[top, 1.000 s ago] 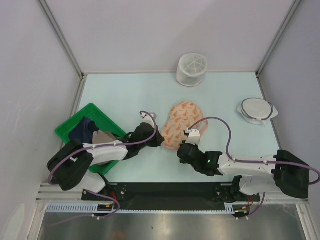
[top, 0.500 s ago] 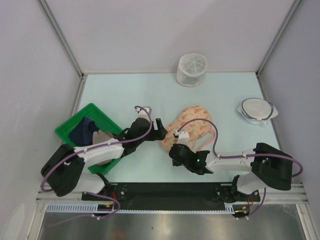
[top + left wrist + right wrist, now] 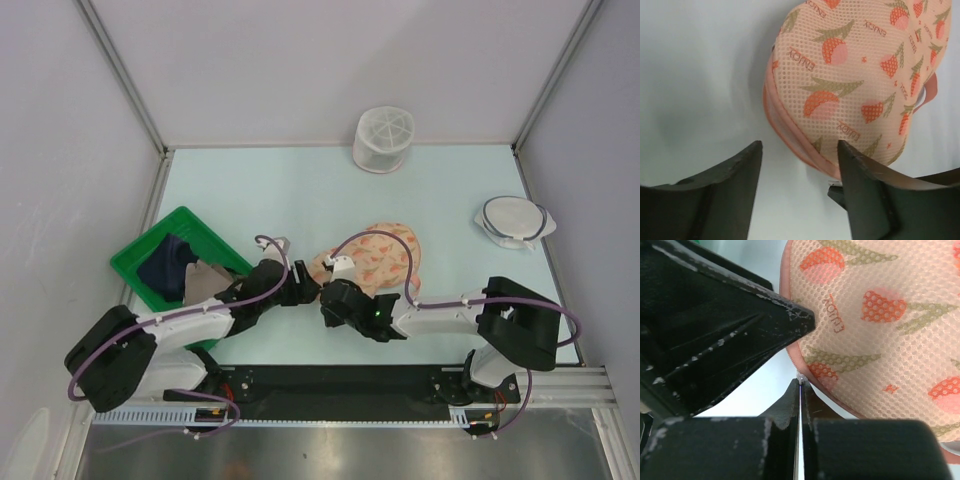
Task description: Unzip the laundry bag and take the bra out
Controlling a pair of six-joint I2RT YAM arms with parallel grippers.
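Top view: the laundry bag [image 3: 375, 252] is seen lying flat on the pale table [image 3: 250, 190], slightly toward 5 o'clock of its centre, with its long axis running from 2 to 8 o'clock. Both arms are brought together at the bag's 8 o'clock end, with the left gripper [image 3: 303, 283] coming in from 9 o'clock and the right gripper [image 3: 326, 298] from 4 o'clock, the two just beside each other. A green tray [image 3: 140, 262] holding dark and tan cloth is noted at 9 o'clock of the bag, a white mesh cylinder [image 3: 383, 138] at 12 o'clock, and a flat mesh disc [image 3: 512, 220] at 2 o'clock. Left wrist view: the left gripper [image 3: 318, 295] is held wide apart with nothing between its fingers; the bag [image 3: 855, 75] lies ahead toward 1 o'clock, its pink edge just off the right-hand fingertip. Right wrist view: the right gripper [image 3: 800, 385] is pressed fully together, its tips pinched on the pink zip edging at the bag's [image 3: 880, 315] rim, with a small pale piece showing at the tips. A black finger of the left gripper fills the frame from 9 to 11 o'clock.
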